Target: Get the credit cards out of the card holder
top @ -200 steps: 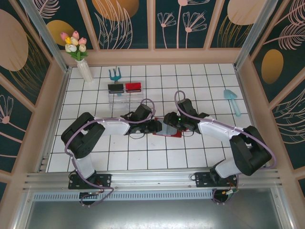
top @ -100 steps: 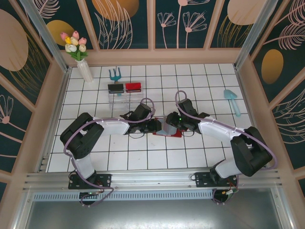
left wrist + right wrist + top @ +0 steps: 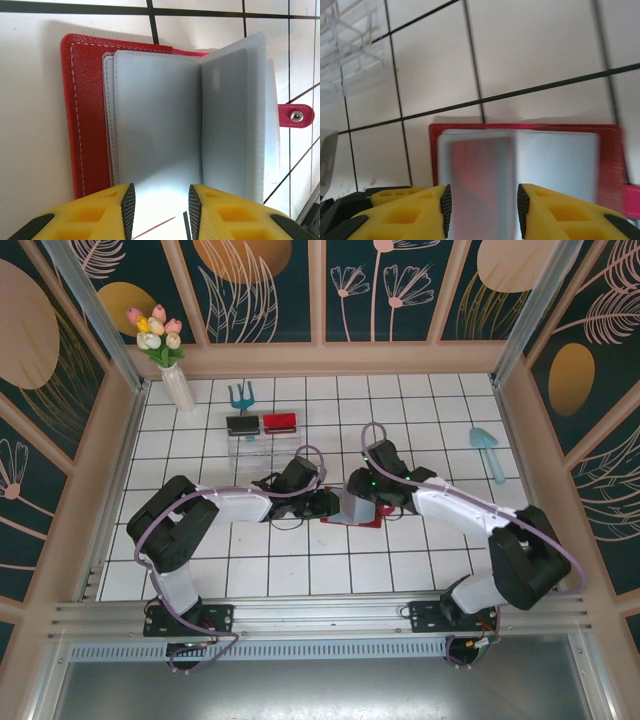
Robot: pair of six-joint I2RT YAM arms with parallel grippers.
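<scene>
Seemingly to steady it, the left gripper (image 3: pixel 159 210) hung with jaws partly apart over one edge of the open card holder (image 3: pixel 87 115), gripping nothing visible. At the opposite edge, the right gripper (image 3: pixel 482 210) straddled a raised greyish pocket leaf (image 3: pixel 480 175), grip unclear, probably to expose the credit cards inside.

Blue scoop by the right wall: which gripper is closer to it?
Right. The right gripper is over the card holder, with the blue scoop beyond on its right. The left gripper is at the holder's left edge, farther away.
</scene>
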